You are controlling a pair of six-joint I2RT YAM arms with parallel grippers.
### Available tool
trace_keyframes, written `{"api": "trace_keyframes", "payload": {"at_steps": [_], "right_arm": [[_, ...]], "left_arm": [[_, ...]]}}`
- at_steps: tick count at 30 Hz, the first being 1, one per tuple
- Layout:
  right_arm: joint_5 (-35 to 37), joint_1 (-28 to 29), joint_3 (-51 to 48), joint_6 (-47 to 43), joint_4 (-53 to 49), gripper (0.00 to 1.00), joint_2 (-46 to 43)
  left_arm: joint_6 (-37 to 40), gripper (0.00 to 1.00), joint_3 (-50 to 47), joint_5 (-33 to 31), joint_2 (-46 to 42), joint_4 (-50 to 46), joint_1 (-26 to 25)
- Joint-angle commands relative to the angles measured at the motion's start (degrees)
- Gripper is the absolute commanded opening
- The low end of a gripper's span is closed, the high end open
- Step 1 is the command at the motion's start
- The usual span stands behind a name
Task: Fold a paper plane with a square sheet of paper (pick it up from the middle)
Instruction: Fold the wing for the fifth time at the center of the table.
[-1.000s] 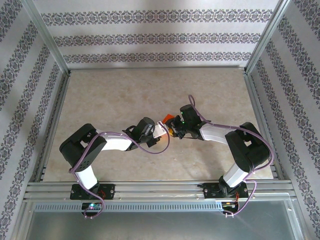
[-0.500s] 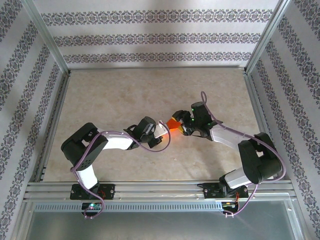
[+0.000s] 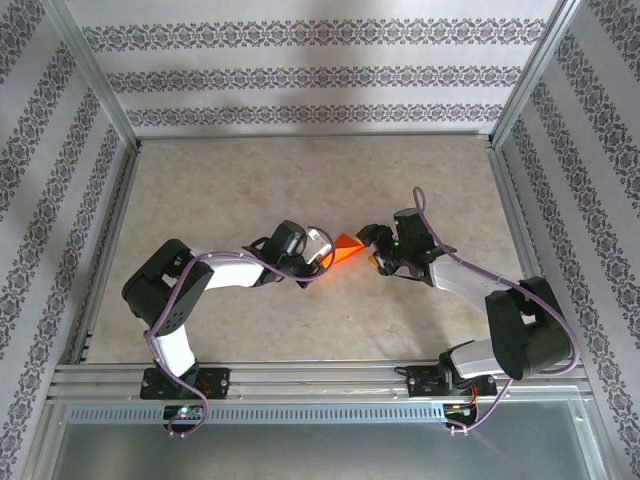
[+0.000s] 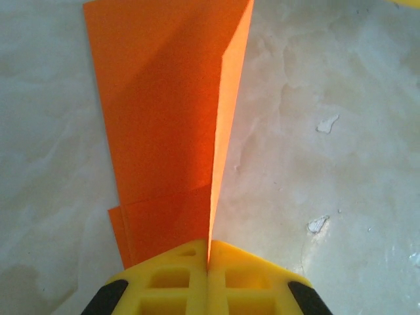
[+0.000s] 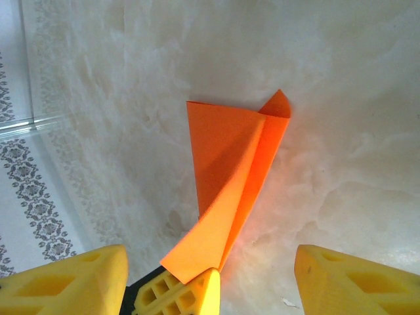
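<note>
Let go by the part-open right hand (image 3: 373, 250), the paper plane (image 4: 164, 118) is kept pinched by the left hand (image 4: 209, 254) for regrasping.

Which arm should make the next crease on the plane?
Probably right. The left gripper is shut on one end of the plane, holding it. The right gripper is open, empty and close beside it, so it is free to press a fold.
</note>
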Motion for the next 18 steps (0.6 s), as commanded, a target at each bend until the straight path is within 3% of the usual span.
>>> {"api": "trace_keyframes", "payload": {"at_steps": [1,12,18], "right_arm": [[0.81,-0.66,-0.84,-1.29,-0.48,0.68,-1.01],[0.31,-0.93,-1.64,-4.56,0.84,0.68,-1.63],[-1.03,-0.85,-1.55,-7.62,2.56,0.67,-1.17]], "left_arm": [[-5.80,0.00,3.01,5.08,1.59,-5.23,1.74],[-18.97,0.00,7.40,14.84,3.77,-7.61,4.21],[-25.94,0.00,7.67,15.61,4.35,-6.08,4.32]]}}
